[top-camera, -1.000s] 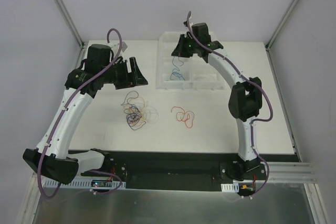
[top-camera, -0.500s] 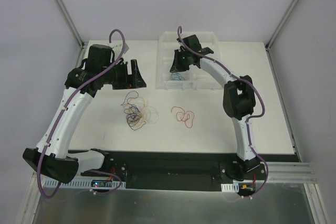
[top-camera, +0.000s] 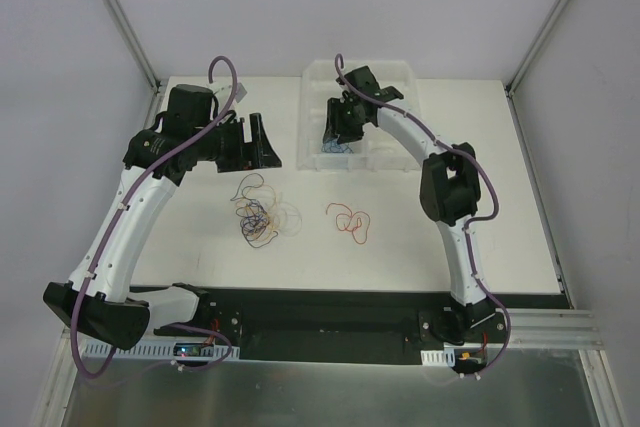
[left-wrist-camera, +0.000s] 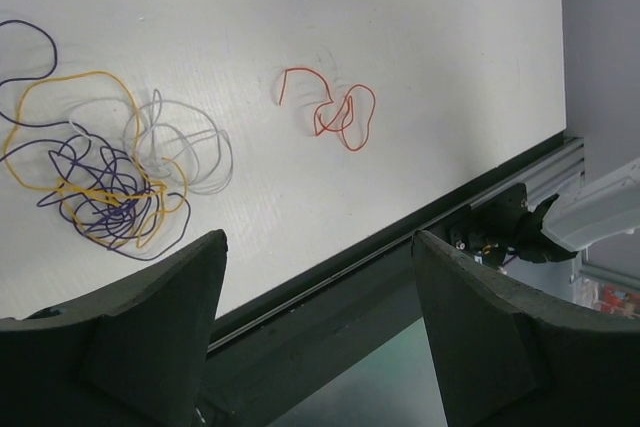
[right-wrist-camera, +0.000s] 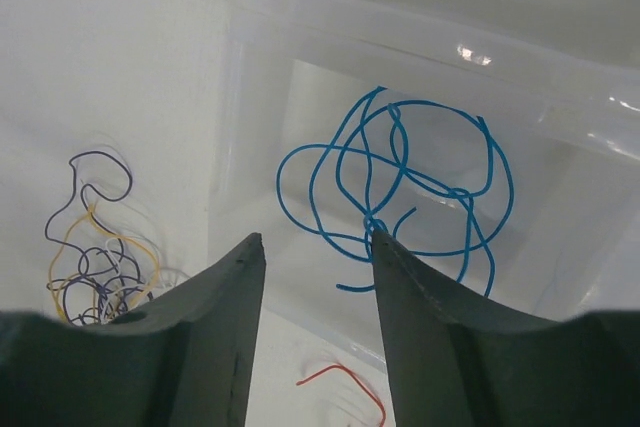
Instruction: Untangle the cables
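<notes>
The step in hand was judged to be the setting down of the blue cable [right-wrist-camera: 375, 219] in the clear tray [right-wrist-camera: 400, 37]. To be done well, the right hand [right-wrist-camera: 315, 237] would need to be raised straight up with its fingers kept apart, so that no loop was caught on a pad and dragged back over the tray wall. One strand was seen running close to the inner edge of the right-side finger; whether it touched could not be told, so a slow lift was thought wise.

The right arm was stretched forward and bent down over the near left compartment of the tray, with its hand pointed at the tray floor. Its fingers were parted and nothing was gripped between them. The blue cable was seen lying in loose coils inside that compartment.

The left arm was held raised over the left part of the worktop [top-camera: 420, 237], beyond the tangle [left-wrist-camera: 105, 197]. The left hand [left-wrist-camera: 318, 242] was spread wide and held nothing.

The tangle, of yellow, dark purple and pale strands, was left on the worktop, with the red cable [left-wrist-camera: 335, 112] lying apart to its right. The task was judged only partly done, since the tangle was not yet parted.
</notes>
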Motion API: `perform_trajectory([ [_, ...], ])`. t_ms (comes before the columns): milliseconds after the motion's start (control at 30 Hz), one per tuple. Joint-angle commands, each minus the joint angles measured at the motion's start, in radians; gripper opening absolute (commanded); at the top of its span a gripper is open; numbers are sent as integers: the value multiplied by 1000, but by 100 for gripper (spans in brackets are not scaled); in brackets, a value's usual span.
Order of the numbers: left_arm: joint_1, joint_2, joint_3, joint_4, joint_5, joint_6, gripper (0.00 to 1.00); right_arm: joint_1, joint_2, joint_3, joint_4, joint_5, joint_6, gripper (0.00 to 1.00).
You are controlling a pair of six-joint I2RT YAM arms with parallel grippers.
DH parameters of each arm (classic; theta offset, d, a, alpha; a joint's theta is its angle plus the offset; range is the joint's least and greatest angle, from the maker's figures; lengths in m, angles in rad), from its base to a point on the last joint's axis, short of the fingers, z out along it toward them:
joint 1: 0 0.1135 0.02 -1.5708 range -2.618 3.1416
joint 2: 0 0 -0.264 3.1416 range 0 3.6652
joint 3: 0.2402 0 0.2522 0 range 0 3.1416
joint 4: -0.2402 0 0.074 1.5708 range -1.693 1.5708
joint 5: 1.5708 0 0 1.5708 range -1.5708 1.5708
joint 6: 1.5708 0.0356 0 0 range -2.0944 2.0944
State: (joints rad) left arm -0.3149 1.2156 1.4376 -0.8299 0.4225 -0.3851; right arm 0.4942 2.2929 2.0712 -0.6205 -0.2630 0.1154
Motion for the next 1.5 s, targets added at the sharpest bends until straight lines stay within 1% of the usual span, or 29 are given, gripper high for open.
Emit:
perform_trajectory([
  [0,-7,-18,3,-14,65,-46,73,3,-61,78,-57,33,0,52],
  [133,-7,-28,-29,-11,87,-75,73,4,-114,87,-105,18,-16,59],
  [233,-7,-27,-75,-11,110,-106,73,15,-185,78,-159,28,-60,63],
  [333,-7,-18,-138,12,154,-158,72,30,-301,-15,-185,28,-109,67],
  [367,-7,-18,-172,34,174,-178,72,32,-346,-81,-179,13,-109,67],
  [500,-26,-2,-301,124,254,-265,72,55,-524,-458,-88,-42,-109,68],
  [567,-58,5,-344,169,251,-287,72,60,-602,-648,-33,-45,-85,67],
  [633,-96,34,-361,189,257,-299,72,58,-664,-785,5,-53,-50,66],
  [733,-171,117,-327,192,288,-301,72,58,-710,-928,30,-55,-20,66],
  [867,-246,202,-258,193,269,-298,71,58,-730,-1054,93,-47,-17,64],
  [967,-271,235,-214,192,282,-294,70,58,-702,-1089,120,-42,-14,61],
  [1033,-273,231,-194,183,286,-287,69,58,-672,-1099,148,-50,7,58],
  [1167,-273,206,-177,163,260,-273,70,67,-615,-1062,185,-76,23,53],
  [1267,-273,202,-180,147,251,-276,69,78,-575,-1013,177,-44,17,50],
  [1333,-273,185,-187,141,242,-288,69,89,-556,-973,141,29,6,49],
  [1433,-273,142,-201,137,231,-310,69,99,-552,-951,140,74,-11,49],
  [1467,-273,127,-207,135,223,-319,69,102,-550,-948,145,79,-11,46],
])
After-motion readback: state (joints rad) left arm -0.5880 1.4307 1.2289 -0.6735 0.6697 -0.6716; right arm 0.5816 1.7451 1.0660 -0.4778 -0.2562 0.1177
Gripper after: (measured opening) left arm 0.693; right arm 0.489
